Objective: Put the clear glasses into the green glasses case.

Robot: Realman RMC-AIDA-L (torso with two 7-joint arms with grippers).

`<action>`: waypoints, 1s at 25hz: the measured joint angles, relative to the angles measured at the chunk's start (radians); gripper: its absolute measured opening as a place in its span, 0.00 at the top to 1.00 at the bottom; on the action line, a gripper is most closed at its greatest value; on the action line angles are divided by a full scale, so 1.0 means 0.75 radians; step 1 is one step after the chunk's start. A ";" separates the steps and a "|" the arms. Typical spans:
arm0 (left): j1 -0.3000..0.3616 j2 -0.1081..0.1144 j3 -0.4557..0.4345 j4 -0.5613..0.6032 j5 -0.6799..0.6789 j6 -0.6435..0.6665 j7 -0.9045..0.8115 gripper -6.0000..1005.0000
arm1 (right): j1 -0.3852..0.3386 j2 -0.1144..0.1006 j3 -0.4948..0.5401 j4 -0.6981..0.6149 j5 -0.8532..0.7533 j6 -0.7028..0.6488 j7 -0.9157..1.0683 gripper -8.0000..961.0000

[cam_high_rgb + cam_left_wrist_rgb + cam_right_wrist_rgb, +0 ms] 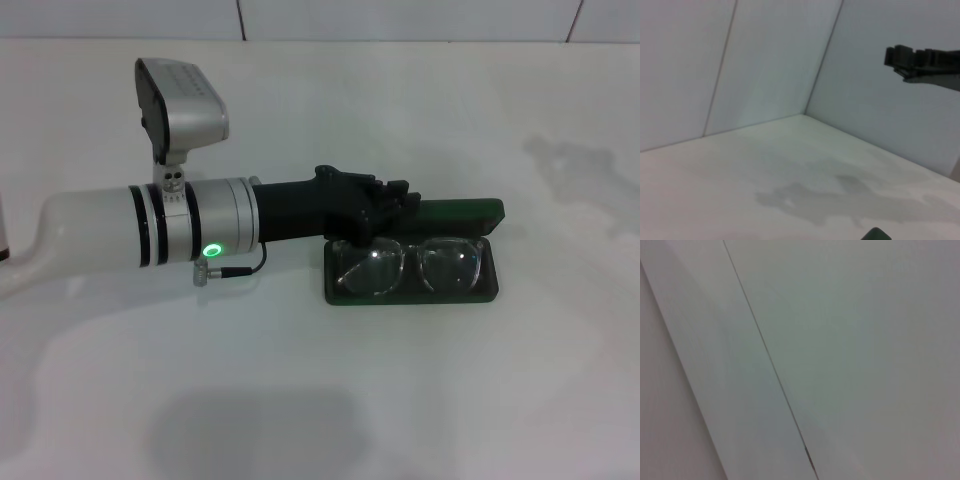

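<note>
Left gripper (400,205) holds the green glasses case's (465,213) lid; clear glasses (410,265) inside.

There is one case (412,285). It is dark green and it lies open on one white table (400,400). There is one pair of glasses (410,265) in the case, with two clear lenses. One arm (150,235) shows, coming in from 9 o'clock. It has one gripper (395,205), one green light (212,250) and one thin black cable (240,270). One grey camera (180,105) sits on the arm.
</note>
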 joint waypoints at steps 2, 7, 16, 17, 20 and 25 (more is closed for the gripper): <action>0.000 0.000 0.020 -0.001 -0.002 0.004 0.000 0.80 | 0.000 0.001 0.000 0.000 0.000 0.000 0.000 0.91; 0.005 0.000 0.048 -0.003 -0.006 0.019 0.007 0.80 | 0.001 0.003 0.000 0.000 0.000 -0.001 0.000 0.90; 0.018 0.000 0.124 -0.015 -0.006 0.071 0.032 0.79 | 0.001 0.003 0.000 0.010 0.000 -0.003 0.000 0.90; 0.018 0.000 0.128 -0.024 -0.005 0.077 0.041 0.79 | 0.001 0.003 0.000 0.010 0.000 -0.003 0.000 0.90; 0.025 0.000 0.132 -0.052 0.002 0.087 0.065 0.79 | 0.002 0.001 0.000 0.010 0.000 -0.004 0.000 0.90; 0.060 0.000 0.162 -0.055 0.005 0.108 0.073 0.79 | 0.003 0.000 0.000 0.010 0.000 -0.007 0.000 0.90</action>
